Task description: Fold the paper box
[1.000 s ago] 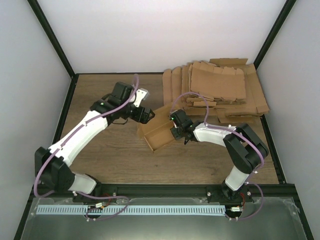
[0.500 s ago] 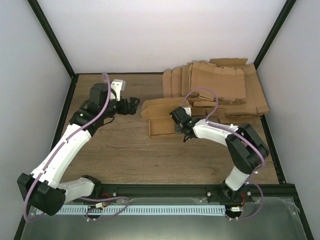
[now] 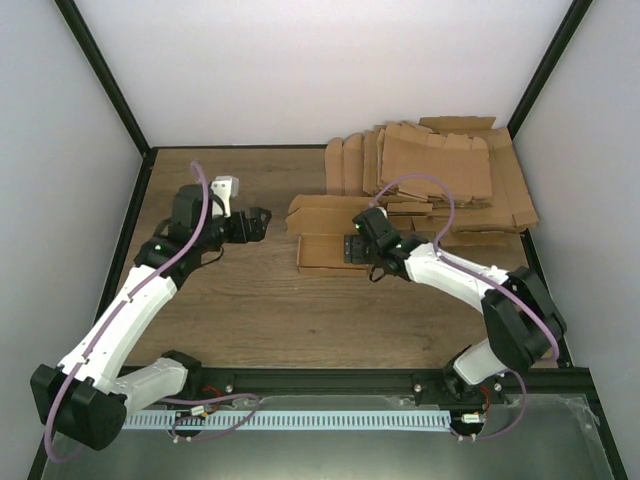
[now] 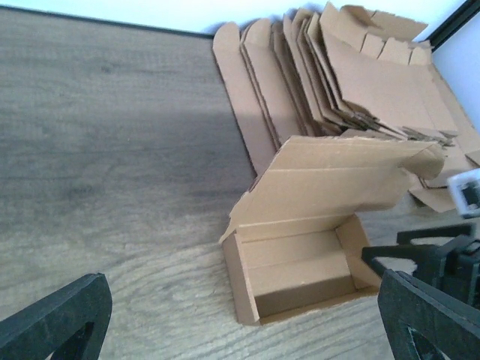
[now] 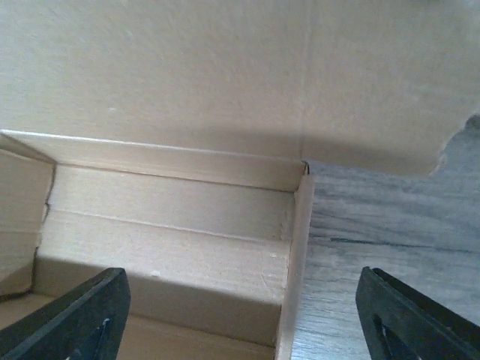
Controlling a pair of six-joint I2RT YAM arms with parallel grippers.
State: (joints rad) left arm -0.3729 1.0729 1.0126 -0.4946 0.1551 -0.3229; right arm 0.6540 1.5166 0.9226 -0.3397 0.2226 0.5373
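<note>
The paper box [image 3: 322, 254] is a brown cardboard tray lying flat on the table, with its lid flap [image 3: 322, 212] standing open at the far side. In the left wrist view the box [image 4: 300, 270] shows its hollow inside and raised lid. My left gripper [image 3: 257, 222] is open and hovers apart from the box, to its left; its fingers frame the box [image 4: 244, 334]. My right gripper [image 3: 351, 250] is open at the box's right end. The box's end wall [image 5: 289, 300] stands between its spread fingers [image 5: 247, 330], touching neither.
A pile of flat cardboard blanks [image 3: 440, 175] lies fanned out at the back right, just behind the box, and fills the far part of the left wrist view [image 4: 337, 75]. Black frame rails and white walls bound the wooden table [image 3: 230, 310].
My right gripper has opened and let go of the box, which turned and settled flat with its lid up. My left arm drew back to the left, away from the box.
</note>
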